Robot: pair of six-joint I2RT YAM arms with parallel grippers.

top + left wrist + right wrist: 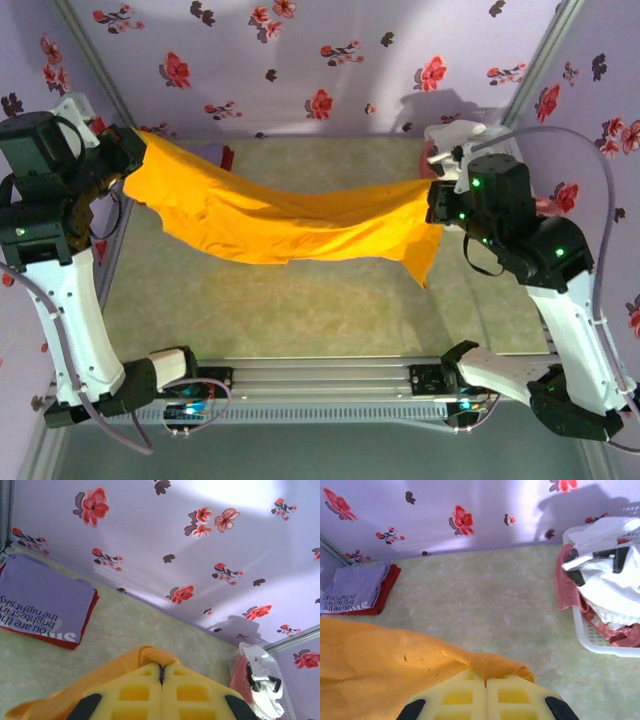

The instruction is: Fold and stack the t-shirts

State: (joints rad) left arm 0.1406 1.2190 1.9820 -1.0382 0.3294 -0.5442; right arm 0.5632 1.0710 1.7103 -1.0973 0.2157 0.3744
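**Orange shirt slung between two closed grippers**

Above the table [300,320], the orange shirt [290,225] hangs as a sagging band, seemingly clear of the table's surface. The left gripper [161,670] is clamped on a bunched edge over the table's left side. The right gripper [485,680] pinches another edge over its right side. Both pairs of fingers are pressed flat together with cloth between them.

The shirt's long axis runs left to right across the table, its left end sitting farther back than its right. A loose corner droops below the right grip. Which edge is hem and which is shoulder is hard to tell, since the cloth is bunched.

The shirt looks light, limp and not slippery. It will likely sag and crease wherever it is unsupported, so the best holds are probably two corners of one edge, kept taut.

At the table's far left corner a folded lavender shirt [45,597] lies on a red shirt [82,630]. At the far right corner a basket [600,647] holds a white shirt [615,587] and a pink shirt [565,587].
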